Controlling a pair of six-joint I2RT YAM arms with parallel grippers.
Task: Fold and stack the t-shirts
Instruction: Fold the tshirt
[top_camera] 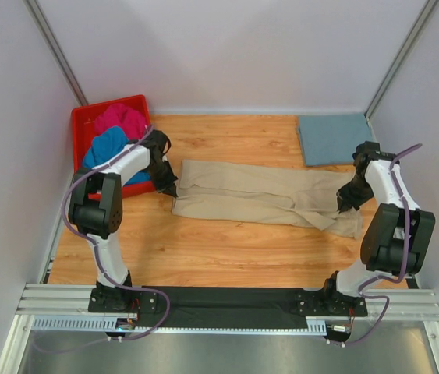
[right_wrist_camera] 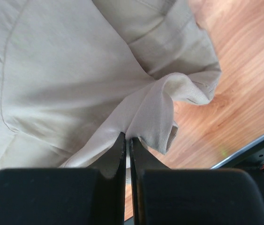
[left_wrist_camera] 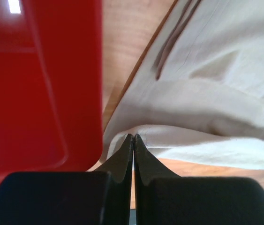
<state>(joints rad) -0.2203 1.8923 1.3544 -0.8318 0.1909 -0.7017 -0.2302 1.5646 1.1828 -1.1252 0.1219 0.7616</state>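
My left hand (left_wrist_camera: 132,137) is pinched all but closed on a fold at the left edge of the beige t-shirt (top_camera: 258,199), just beside the wall of the red bin (top_camera: 83,125). My right hand (right_wrist_camera: 126,136) is closed the same way on a bunched bit of cloth at the shirt's right end, near a sleeve. Between the two hands the shirt lies flat across the middle of the counter (top_camera: 203,249) as a long, narrow band, which I judge to be partway through its fold. Farther back, at the upper right of the frame, the grey-blue t-shirt (top_camera: 334,138) lies folded flat, well apart from both hands; I take it as the start of the stack. At the upper left, the bright blue t-shirt (top_camera: 106,148) and the magenta t-shirt (top_camera: 122,118) sit crumpled in the bin, not yet folded. By my reckoning that is one done, one in hand and two left.
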